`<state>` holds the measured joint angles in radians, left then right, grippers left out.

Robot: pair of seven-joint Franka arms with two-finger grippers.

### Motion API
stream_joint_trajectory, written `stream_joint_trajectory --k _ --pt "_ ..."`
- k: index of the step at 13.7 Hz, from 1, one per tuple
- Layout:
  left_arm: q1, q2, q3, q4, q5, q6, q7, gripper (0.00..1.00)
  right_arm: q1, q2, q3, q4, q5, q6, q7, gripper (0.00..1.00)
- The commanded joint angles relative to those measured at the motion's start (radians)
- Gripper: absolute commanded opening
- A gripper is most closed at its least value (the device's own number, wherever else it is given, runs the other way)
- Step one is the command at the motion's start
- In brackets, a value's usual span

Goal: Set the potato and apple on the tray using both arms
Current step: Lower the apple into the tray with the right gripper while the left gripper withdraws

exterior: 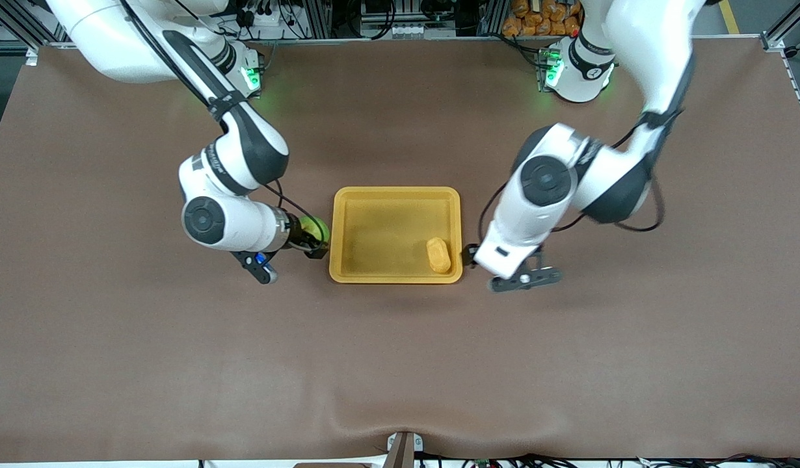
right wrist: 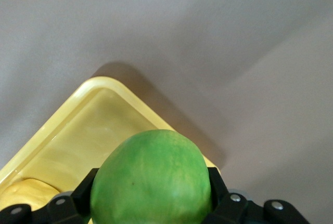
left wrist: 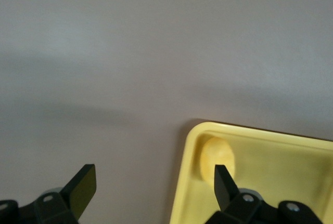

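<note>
- Front view, nearest item: potato [exterior: 438, 255], a small matte yellow-orange oblong with blunt ends, lying in the tray corner nearest the camera toward the left arm's end. Nothing grips it.
- Tray [exterior: 396, 192]: shallow moulded yellow-orange plastic, rectangular, with rounded corners and a raised glossy rim, resting mid-counter on the brown, slightly wrinkled cloth of the counter [exterior: 400, 364].
- Left end effector [exterior: 470, 255]: high above the table, just outside the tray rim on the potato's side, fingers spread and holding nothing. Risk, as a judgement: one finger sits inside the rim line in the left wrist view, but it is high enough for a sideways withdrawal to clear the light tray and the potato.
- Right end effector [exterior: 314, 246]: at the tray's edge toward the right arm's end, pinching the apple [exterior: 314, 229]. It has not clearly passed over the tray floor.
- Apple: round, bright green and smooth-skinned with faint mottling, filling the jaw gap in the right wrist view. Risk, as a judgement: released here it would straddle the rim and roll off onto the cloth. A low carry could knock the rim and shift the tray. A round smooth fruit may also roll once set down, possibly into the potato.
</note>
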<state>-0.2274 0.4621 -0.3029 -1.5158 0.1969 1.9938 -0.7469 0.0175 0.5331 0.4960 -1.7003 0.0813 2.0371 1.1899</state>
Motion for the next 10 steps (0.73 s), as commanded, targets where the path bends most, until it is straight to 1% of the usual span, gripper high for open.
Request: stream_joint_trajectory --k 1,5,7,9,10 --pt "0.063 -0.111 -0.004 -0.029 0.004 -0.079 0.023 1.00 0.042 0.036 0.010 0.002 -0.055 0.049 0.092 0.00" --pt "0.120 -0.218 -0.002 -0.029 0.004 -0.180 0.119 1.00 0.091 0.106 0.012 0.002 -0.164 0.127 0.215 0.00" --pt "0.169 -0.259 -0.004 -0.029 0.004 -0.234 0.174 1.00 0.104 0.129 0.010 0.002 -0.184 0.172 0.255 0.00" --pt "0.224 -0.292 -0.004 -0.021 0.003 -0.285 0.288 1.00 0.125 0.137 0.010 0.004 -0.187 0.186 0.273 0.00" --pt "0.247 -0.299 -0.004 0.000 0.001 -0.326 0.341 1.00 0.130 0.143 0.010 0.004 -0.196 0.192 0.290 0.00"
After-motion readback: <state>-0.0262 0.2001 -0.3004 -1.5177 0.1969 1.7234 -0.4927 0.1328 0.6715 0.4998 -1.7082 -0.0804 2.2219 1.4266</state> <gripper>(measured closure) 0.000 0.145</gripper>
